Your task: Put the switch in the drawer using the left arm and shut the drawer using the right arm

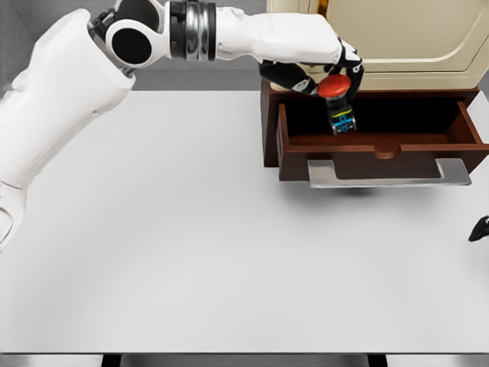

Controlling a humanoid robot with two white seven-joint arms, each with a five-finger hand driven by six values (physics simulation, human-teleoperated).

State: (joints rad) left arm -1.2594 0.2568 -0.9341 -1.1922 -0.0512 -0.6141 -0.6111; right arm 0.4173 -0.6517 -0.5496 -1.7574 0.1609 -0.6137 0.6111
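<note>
Showing 1 moment of the placing step: the left hand [321, 70] reaches across from the picture's left and holds the switch [340, 103] above the left part of the open drawer [382, 145]. The fingers curl around the red mushroom cap, pinching it from both sides, so the dark body with its blue and yellow marks hangs below, slightly tilted. The switch appears to be clear of the drawer floor, though how far above it cannot be told from this view. It looks small, rigid and light; the smooth rounded cap may be slippery, so the hold at the cap's rim seems sensible, and a short drop should do it no harm. The drawer, dark brown wood with a flat grey handle [388, 173] along its front, stands pulled out from the cabinet [267, 122]; no other contents show inside it. A cream-coloured appliance [397, 38] sits on the cabinet top. Of the right hand [480, 228] only a dark tip shows at the right edge over the table [191, 245]; its finger state cannot be told.
</note>
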